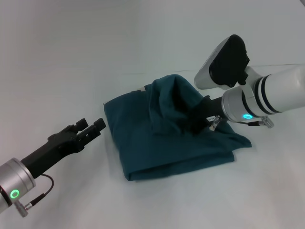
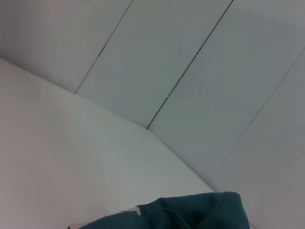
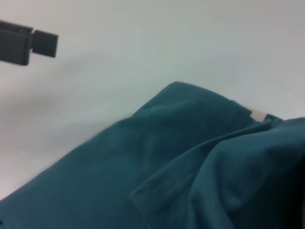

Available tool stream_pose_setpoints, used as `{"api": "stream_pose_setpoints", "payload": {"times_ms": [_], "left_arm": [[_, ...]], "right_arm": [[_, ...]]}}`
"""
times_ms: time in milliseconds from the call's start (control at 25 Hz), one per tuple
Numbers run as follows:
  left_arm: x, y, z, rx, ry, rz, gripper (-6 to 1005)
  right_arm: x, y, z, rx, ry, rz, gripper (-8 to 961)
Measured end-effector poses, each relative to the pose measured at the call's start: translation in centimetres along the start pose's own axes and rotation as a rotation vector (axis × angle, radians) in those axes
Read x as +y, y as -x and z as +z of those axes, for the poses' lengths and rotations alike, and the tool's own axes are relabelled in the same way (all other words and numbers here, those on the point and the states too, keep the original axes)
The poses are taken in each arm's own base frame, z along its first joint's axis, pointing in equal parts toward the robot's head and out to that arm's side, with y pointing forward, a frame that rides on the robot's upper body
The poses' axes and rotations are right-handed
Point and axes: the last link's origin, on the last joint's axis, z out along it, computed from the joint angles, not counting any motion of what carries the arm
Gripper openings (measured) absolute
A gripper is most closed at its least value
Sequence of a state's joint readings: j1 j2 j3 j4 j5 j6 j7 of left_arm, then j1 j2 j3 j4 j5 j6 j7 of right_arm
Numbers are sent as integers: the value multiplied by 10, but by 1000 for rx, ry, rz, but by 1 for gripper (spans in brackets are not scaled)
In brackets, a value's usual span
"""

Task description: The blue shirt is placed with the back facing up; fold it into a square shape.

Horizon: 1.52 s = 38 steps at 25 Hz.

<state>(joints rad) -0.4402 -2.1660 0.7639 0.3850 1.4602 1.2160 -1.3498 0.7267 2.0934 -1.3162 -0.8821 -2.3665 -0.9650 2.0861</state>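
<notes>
The blue shirt [image 1: 162,148] lies partly folded on the white table, with a small pale neck label [image 1: 143,88] at its far edge. One layer is pulled up into a peak [image 1: 176,88] over the middle. My right gripper [image 1: 200,119] is sunk in that raised fabric and looks shut on it, its fingers mostly hidden by cloth. Left of the shirt and clear of it, my left gripper [image 1: 92,125] hovers open with nothing between its fingers. The right wrist view shows the shirt [image 3: 143,167] close up, the label [image 3: 258,114], and the left gripper [image 3: 33,42] farther off. A corner of the shirt [image 2: 200,212] shows in the left wrist view.
The white table [image 1: 71,57] stretches around the shirt on every side. In the left wrist view a panelled grey wall [image 2: 190,71] rises beyond the table's far edge.
</notes>
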Motion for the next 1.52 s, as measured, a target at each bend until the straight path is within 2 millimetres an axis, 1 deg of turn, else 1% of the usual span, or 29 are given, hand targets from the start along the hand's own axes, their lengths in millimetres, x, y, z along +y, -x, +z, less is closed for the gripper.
{"api": "stream_pose_setpoints", "payload": {"times_ms": [600, 920, 1280, 1520], "left_arm": [[0, 0, 0, 0, 0, 0, 752], [0, -1, 1, 0, 2, 0, 752], [0, -2, 1, 0, 1, 0, 752], [-1, -2, 1, -1, -6, 1, 752]], "right_arm": [[-24, -4, -12, -95, -67, 132, 57], [-31, -8, -11, -111, -105, 172, 58], [-48, -21, -6, -157, -214, 268, 55], [-57, -30, -3, -174, -299, 321, 86]]}}
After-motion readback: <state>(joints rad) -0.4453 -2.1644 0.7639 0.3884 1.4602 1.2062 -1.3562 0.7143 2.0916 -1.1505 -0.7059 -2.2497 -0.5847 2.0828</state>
